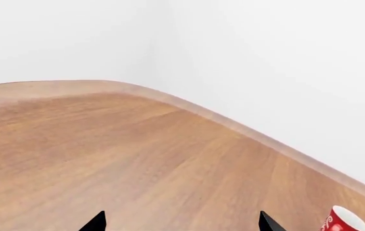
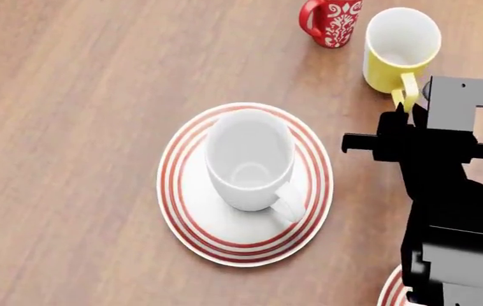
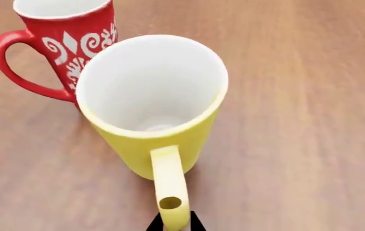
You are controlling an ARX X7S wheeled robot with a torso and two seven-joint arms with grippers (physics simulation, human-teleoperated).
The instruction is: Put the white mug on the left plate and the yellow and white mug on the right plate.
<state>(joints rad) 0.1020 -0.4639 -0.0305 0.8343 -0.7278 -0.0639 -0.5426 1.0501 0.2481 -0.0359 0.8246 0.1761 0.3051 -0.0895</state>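
The white mug stands upright on the left plate at the centre of the head view, its handle pointing toward the lower right; nothing shows inside it but its white bottom. The yellow and white mug stands on the bare wooden counter in the upper right of that view, empty, its handle turned toward the right arm. The red patterned mug sits just beside it at the top edge, its upper part cut off.

In the right wrist view the right gripper has its two dark tips pressed close against either side of the yellow handle at the bottom edge, pinching it; most of the jaws lie out of frame. Only a sliver of the right plate shows at the lower right of the head view, the rest hidden behind the black arm.

In the left wrist view the left gripper shows two tips spread wide apart over bare counter, with a piece of the red mug at the lower right corner.
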